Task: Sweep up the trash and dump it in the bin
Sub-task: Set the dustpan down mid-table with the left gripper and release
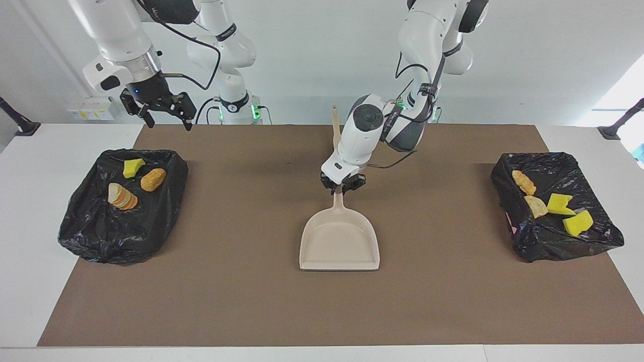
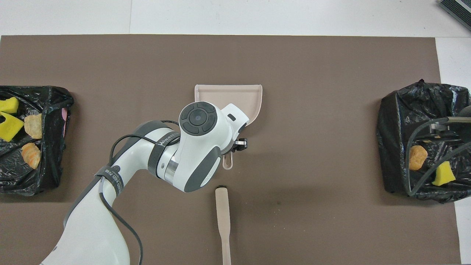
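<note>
Left pincer point(image 1: 342, 189) gripped the dustpan point(image 1: 339, 244) by its handle at mid-counter; right pincer point(image 1: 160, 111), fingers spread wide, hung over the bin point(image 1: 121, 231) that held trash point(image 1: 153, 179); a second bin point(image 1: 553, 241) held the rest.

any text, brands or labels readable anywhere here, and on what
"WANJEED…": partly readable on the black strap around the left arm, overhead view; the rest is too blurred to read.
Same strap in the facing view: white lettering, too small to read.
Black band on the right arm: lettering too small to read.
Dustpan, brush, bin bags: no text.
</note>
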`<state>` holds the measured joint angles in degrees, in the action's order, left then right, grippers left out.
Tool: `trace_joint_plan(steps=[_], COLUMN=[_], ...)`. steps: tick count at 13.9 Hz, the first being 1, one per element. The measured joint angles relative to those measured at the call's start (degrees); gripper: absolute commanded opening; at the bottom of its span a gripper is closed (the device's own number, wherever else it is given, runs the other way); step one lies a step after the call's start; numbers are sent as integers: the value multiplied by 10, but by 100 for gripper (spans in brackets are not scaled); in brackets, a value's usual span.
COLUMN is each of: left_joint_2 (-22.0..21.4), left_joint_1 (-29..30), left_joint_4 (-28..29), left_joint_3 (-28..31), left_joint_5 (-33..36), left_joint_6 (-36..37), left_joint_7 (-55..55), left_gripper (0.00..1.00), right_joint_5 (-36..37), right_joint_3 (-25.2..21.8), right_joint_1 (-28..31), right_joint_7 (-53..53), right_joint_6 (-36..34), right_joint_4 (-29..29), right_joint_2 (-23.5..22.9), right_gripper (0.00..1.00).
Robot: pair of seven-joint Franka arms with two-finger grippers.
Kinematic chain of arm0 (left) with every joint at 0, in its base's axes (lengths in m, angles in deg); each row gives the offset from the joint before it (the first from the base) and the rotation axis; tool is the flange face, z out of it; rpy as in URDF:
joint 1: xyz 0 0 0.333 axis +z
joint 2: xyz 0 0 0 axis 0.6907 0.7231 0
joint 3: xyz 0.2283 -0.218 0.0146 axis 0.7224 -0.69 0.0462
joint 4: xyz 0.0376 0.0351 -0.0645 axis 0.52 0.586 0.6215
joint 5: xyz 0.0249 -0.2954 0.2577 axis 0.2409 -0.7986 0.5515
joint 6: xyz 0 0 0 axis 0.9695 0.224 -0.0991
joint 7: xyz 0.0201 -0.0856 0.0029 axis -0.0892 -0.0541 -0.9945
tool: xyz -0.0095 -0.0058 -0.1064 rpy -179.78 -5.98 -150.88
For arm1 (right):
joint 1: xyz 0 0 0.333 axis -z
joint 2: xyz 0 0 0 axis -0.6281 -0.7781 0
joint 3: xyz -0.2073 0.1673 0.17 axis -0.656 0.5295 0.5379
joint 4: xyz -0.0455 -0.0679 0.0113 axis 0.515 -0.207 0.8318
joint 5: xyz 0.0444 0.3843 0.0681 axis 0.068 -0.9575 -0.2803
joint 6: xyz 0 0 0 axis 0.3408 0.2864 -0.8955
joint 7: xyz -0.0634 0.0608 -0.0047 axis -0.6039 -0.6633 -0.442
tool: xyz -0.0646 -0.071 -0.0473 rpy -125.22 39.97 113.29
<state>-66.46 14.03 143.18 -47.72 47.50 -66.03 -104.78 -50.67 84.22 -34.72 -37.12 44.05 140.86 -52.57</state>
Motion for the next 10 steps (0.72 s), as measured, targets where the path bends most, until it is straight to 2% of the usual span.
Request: trace_joint_plan(steps=[1,2,3,10], left_joint_2=[0,0,0,-15], left_joint_1=[0,0,0,17], left_joint_4=[0,0,0,-7], left_joint_3=[0,0,1,11], left_joint_5=[0,0,0,0], left_joint_6=[0,0,0,17], left_joint_7=[1,2,4,7], left_gripper=[34,76,100,100], right_joint_5=[0,0,0,0], right_joint_3=[0,0,0,0], right_joint_1=[0,0,0,0], right_joint_7=[0,0,0,0], right_joint_6=[0,0,0,0], right_joint_4=[0,0,0,0], right_joint_2=[0,0,0,0], right_gripper=[100,100,100,100])
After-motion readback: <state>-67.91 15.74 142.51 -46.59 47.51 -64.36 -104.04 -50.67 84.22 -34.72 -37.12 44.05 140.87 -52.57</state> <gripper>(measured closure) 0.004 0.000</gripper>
